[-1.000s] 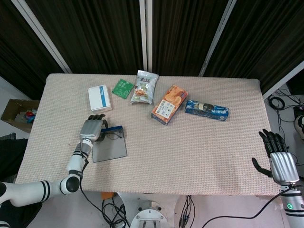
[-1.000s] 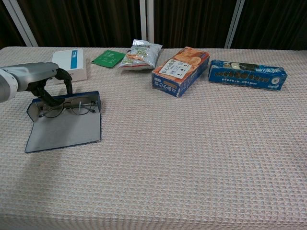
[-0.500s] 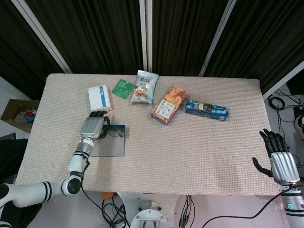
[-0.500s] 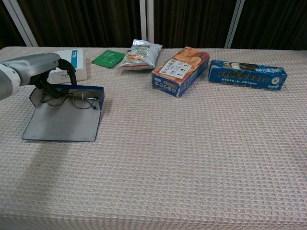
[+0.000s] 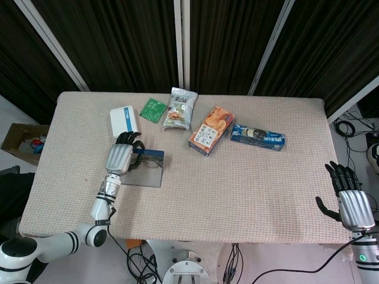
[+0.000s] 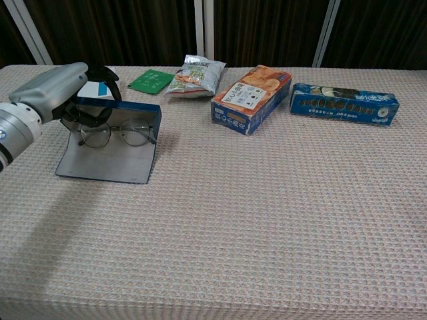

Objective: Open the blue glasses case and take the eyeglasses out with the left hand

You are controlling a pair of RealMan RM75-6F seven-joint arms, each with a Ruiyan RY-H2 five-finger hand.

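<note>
The blue glasses case [image 6: 107, 162] is held open over the left of the table, back raised, flap sloping down toward me and tray wall [image 6: 123, 110] upright behind it. The thin-framed eyeglasses [image 6: 119, 134] rest inside against that wall. My left hand [image 6: 57, 92] is at the case's left end, dark fingers curled over the tray beside the left lens, others behind the wall, gripping that end. From the head view the left hand [image 5: 121, 157] covers the left part of the case [image 5: 147, 170]. My right hand [image 5: 350, 201] hangs by the table's front right edge, fingers spread, holding nothing.
A white box [image 6: 101, 88] sits just behind my left hand. Along the back lie a green packet [image 6: 150, 81], a snack bag [image 6: 195, 75], an orange biscuit box [image 6: 251, 98] and a long blue box [image 6: 344, 103]. A cardboard box [image 5: 23, 142] stands on the floor, left.
The left hand has moved right and away from me, and the open case with the eyeglasses inside has been lifted at the back and carried along with it, turning slightly. The right hand has stayed put.
</note>
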